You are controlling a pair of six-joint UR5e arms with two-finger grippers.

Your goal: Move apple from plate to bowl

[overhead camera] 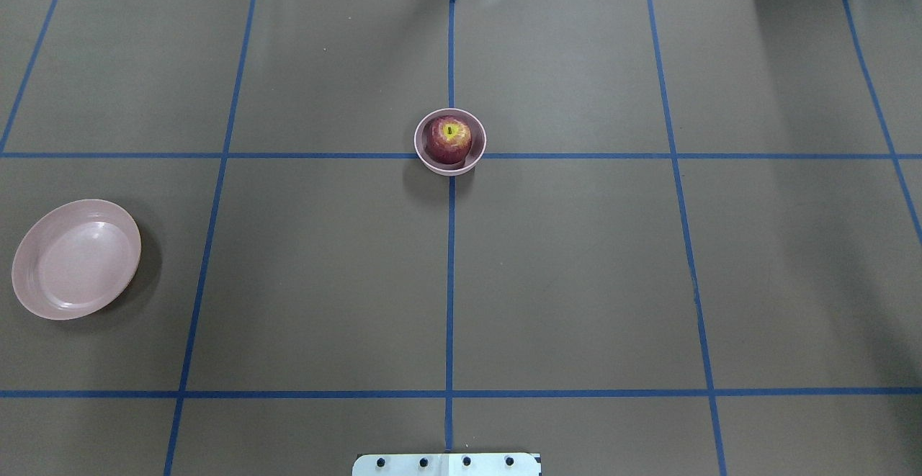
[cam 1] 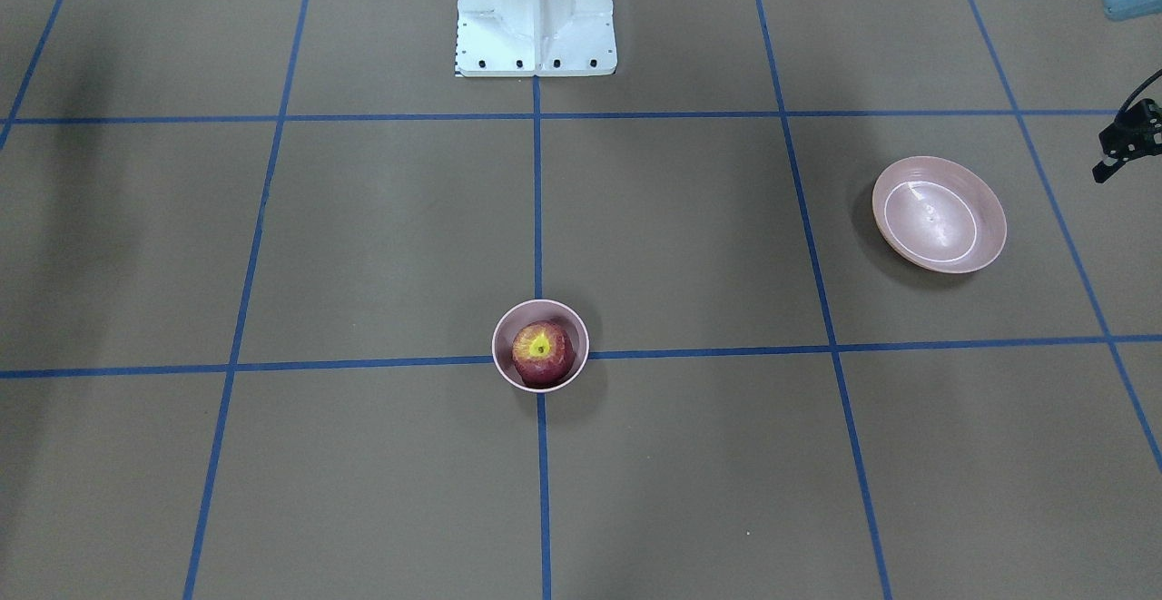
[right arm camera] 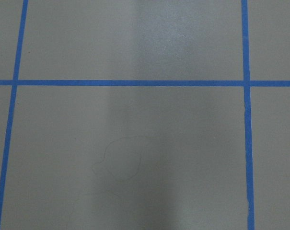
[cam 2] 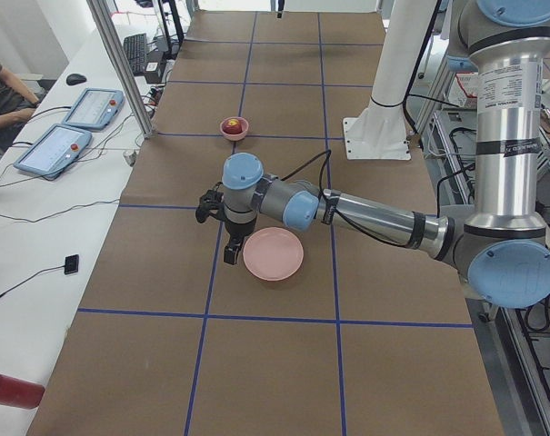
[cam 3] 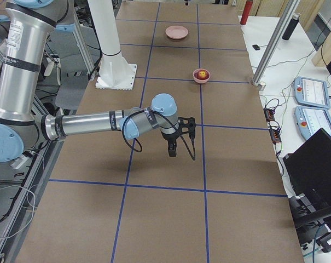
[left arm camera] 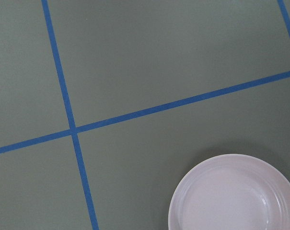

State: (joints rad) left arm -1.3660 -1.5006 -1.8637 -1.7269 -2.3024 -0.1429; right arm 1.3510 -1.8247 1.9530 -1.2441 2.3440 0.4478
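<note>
The dark red apple (cam 1: pixel 542 352) with a yellow-green stem patch sits inside the small deep pink bowl (cam 1: pixel 498 346) at the table's middle; both also show in the overhead view, apple (overhead camera: pixel 447 139) and bowl (overhead camera: pixel 479 150). The wide pink plate (cam 1: pixel 940 214) lies empty on the robot's left side (overhead camera: pixel 75 260). My left gripper (cam 2: pixel 229 243) hovers beside the plate (cam 2: pixel 273 254), away from the bowl; only part of it shows at the front view's edge (cam 1: pixel 1124 144), and I cannot tell if it is open. My right gripper (cam 3: pixel 172 149) hangs over bare table, far from the bowl; I cannot tell its state.
The white robot base (cam 1: pixel 536 10) stands at the table's robot-side edge. Blue tape lines (overhead camera: pixel 450 281) grid the brown table. Tablets (cam 2: pixel 70 127) and an operator (cam 2: pixel 2 91) are beside the table's far side. A red bottle (cam 2: pixel 6 389) stands on the white side bench.
</note>
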